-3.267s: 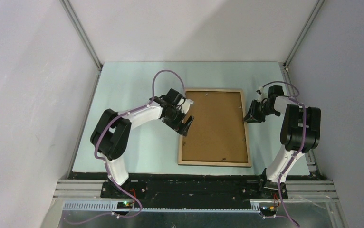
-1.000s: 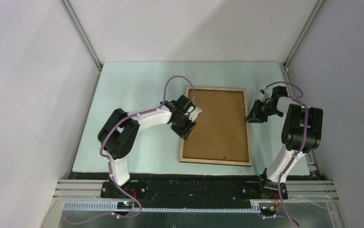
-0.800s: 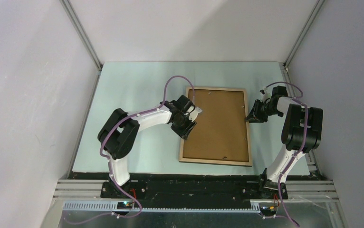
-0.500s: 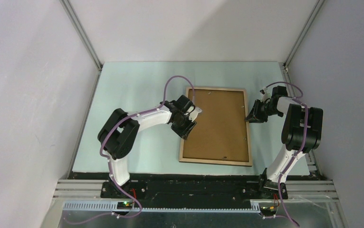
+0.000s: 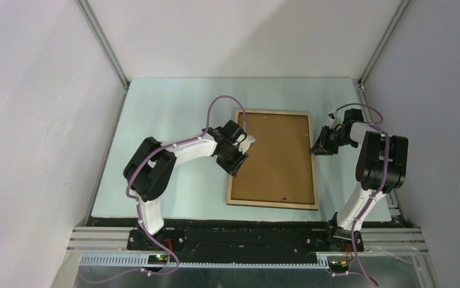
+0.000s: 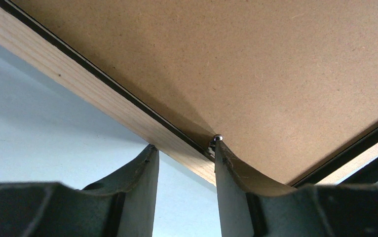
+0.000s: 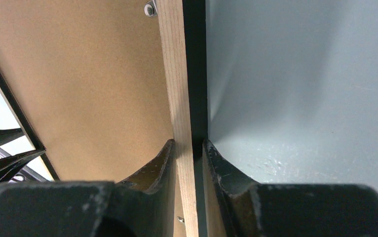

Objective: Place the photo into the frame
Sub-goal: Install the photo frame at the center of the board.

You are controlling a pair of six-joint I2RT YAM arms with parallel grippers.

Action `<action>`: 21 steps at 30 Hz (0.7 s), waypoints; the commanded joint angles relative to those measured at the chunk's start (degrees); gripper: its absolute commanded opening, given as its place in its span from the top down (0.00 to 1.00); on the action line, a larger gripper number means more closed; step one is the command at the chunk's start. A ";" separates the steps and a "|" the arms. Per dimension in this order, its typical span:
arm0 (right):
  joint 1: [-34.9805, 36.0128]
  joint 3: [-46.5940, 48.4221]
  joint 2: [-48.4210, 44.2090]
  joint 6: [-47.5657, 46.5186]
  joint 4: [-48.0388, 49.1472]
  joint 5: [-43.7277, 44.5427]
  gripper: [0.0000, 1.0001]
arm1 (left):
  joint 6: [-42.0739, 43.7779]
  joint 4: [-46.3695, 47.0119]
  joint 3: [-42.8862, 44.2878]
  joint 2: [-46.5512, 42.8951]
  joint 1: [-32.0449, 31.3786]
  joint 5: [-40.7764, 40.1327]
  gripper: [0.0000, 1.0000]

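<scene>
Pale-green tabletop (image 5: 167, 120) carries everything. Frame (image 5: 272, 206) lies face down mid-tabletop, light-wood back up, likely so backing can come out for loading. Brown hardboard backing panel (image 5: 275, 162) sits inside frame. Photo nowhere in view; under panel or elsewhere, cannot tell. Right gripper (image 7: 189, 145) narrow, pinching frame's right rail, probably to steady it. Left gripper (image 6: 183, 145) half-spread astride left rail, one jaw at small metal tab (image 6: 217, 138) by panel edge, seemingly to free panel; clamped or merely straddling, cannot tell. No brand, label or writing legible.
</scene>
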 commanded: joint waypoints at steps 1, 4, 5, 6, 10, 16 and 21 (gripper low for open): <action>-0.25 0.48 0.45 0.56 1.55 -4.33 1.00 | 5.00 1.78 -0.64 -1.07 -0.76 -0.77 0.68; -0.20 0.48 0.45 0.49 1.56 -4.31 1.00 | 5.47 1.83 -0.73 -1.31 -0.72 -1.35 0.69; -0.18 0.48 0.41 0.46 1.57 -4.32 1.00 | 5.54 1.85 -0.76 -1.32 -0.73 -1.46 0.70; -0.17 0.48 0.40 0.51 1.57 -4.33 1.00 | 5.64 1.87 -0.75 -1.33 -0.73 -1.73 0.70; -0.12 0.49 0.38 0.44 1.50 -4.25 1.00 | 5.82 1.81 -0.75 -1.32 -0.78 -1.84 0.70; -0.07 0.49 0.23 0.34 1.57 -3.99 1.00 | 5.72 1.62 -0.73 -2.10 -0.78 -2.15 0.57; -0.07 0.48 -0.19 0.07 1.47 -3.54 0.97 | 5.53 1.53 -0.76 -3.53 -0.74 -2.98 0.39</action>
